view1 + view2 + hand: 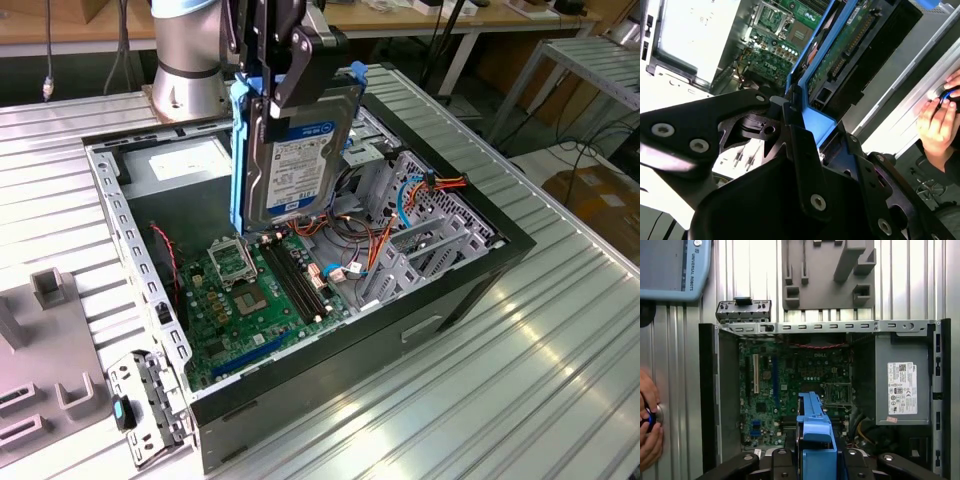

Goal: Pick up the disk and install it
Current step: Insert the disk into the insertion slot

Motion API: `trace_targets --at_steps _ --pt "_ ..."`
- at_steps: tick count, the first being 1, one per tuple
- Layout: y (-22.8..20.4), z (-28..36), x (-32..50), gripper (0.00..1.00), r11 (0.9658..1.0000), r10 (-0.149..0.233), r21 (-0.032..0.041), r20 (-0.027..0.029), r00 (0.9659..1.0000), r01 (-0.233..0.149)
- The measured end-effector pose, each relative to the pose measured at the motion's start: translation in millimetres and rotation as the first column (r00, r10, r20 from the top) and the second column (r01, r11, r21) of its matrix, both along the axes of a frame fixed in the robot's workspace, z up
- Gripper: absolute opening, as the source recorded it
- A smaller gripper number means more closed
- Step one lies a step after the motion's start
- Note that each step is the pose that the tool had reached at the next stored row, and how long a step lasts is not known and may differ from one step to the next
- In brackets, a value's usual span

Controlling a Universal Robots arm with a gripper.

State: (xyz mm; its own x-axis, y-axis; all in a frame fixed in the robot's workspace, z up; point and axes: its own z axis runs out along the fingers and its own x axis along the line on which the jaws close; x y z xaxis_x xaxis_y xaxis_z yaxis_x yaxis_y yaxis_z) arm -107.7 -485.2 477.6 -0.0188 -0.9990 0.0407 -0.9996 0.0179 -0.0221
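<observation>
My gripper (280, 75) is shut on the disk (295, 160), clamping its top end. The disk hangs upright on edge, its white-and-blue label facing the exterior view and blue edging down its sides. It hovers above the open computer case (480, 260), over the green motherboard (250, 290), touching nothing below. In the second wrist view the gripper (805, 130) holds the disk (845, 50) with its circuit-board side showing. In the first wrist view the disk's blue edge (812, 435) sticks out from the gripper (812, 465) over the motherboard (790, 385).
A grey power-supply box (902, 385) fills one end of the case. The metal drive bays (420, 230) with orange and blue cables stand at the exterior view's right. A small metal cage (140, 410) and grey fixture (40, 350) lie outside. A person's hand (937, 120) rests on the table.
</observation>
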Motion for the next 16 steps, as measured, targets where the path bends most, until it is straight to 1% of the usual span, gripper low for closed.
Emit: trace_targets --at_steps 2,3,8,9,10,12,15,16 --pt "-5.3 -1.3 2.3 0.37 1.0 0.0 0.0 0.0 1.0 0.0" --pt "-6.7 -2.2 6.0 0.37 1.0 0.0 0.0001 0.0 1.0 0.0" --pt "-7.3 -3.9 22.7 0.37 1.0 0.0 -0.0009 -0.0001 1.0 0.0" --pt "-7.3 -4.2 28.4 0.37 1.0 0.0 -0.0013 -0.0001 1.0 0.0" --pt "-7.4 -4.8 35.7 0.37 1.0 0.0 -0.0018 0.0 1.0 0.0" --pt "-7.3 -5.4 45.8 0.37 1.0 0.0 -0.0029 -0.0001 1.0 0.0" --pt "-7.4 -6.3 56.0 0.37 1.0 0.0 -0.0044 -0.0001 1.0 0.0" --pt "-7.4 -6.5 57.0 0.37 1.0 0.0 -0.0049 0.0 1.0 0.0"
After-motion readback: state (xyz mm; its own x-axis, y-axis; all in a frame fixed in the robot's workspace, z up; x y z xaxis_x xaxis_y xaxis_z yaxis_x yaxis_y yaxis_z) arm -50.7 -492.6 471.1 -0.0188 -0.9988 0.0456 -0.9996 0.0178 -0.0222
